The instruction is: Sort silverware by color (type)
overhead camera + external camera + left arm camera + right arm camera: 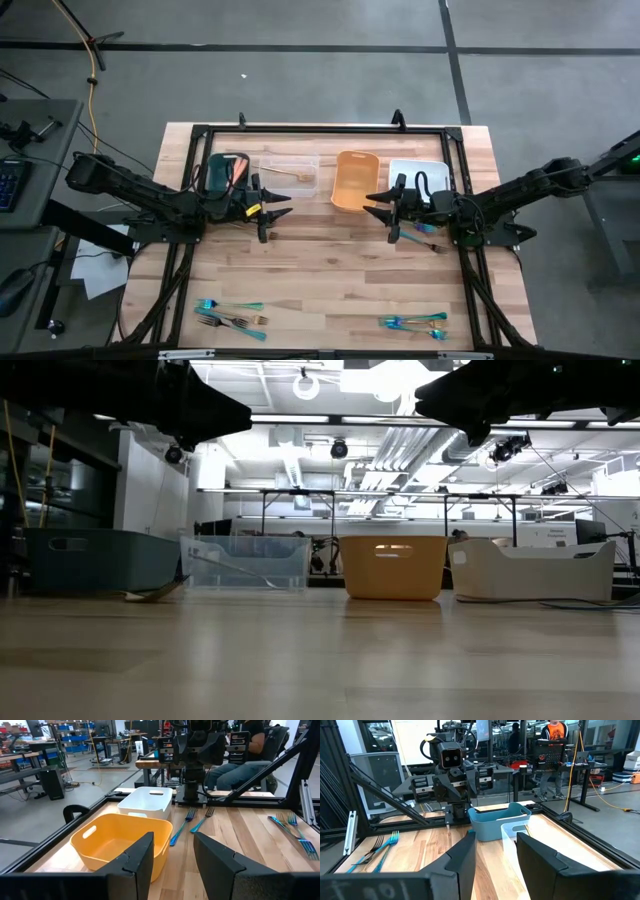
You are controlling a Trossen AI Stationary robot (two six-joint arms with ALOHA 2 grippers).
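While most of the silverware is not yet sorted, both dark arms hang over the middle of the wooden table (330, 270), their grippers facing each other across the row of four bins at its far edge. The teal bin (226, 172) sits just behind the left gripper (272, 207); the clear bin (290, 172) holds a single gold utensil (298, 177); the orange bin (354, 181) and white bin (418, 177) flank the right gripper (382, 209).

Both sets of fingers are spread and hold nothing, as each wrist view shows with a plain gap between the dark fingers (136, 862).

The unsorted pieces lie in four places, one of them under the left gripper. Two teal forks (430, 243) rest on the board directly under the right wrist, just behind its fingers and beside the white bin; in the left wrist view their handles (182, 829) run lengthwise toward the left gripper. A left cluster (232, 317) and a right cluster (415, 322), mostly teal with some gold, lie well apart from either gripper near the table's front edge, their long axes running roughly in line with the fingers' reach.

By this showing each arm has a piece close beneath it, though the right one would have to draw back and tip downward to reach the pair beneath it.
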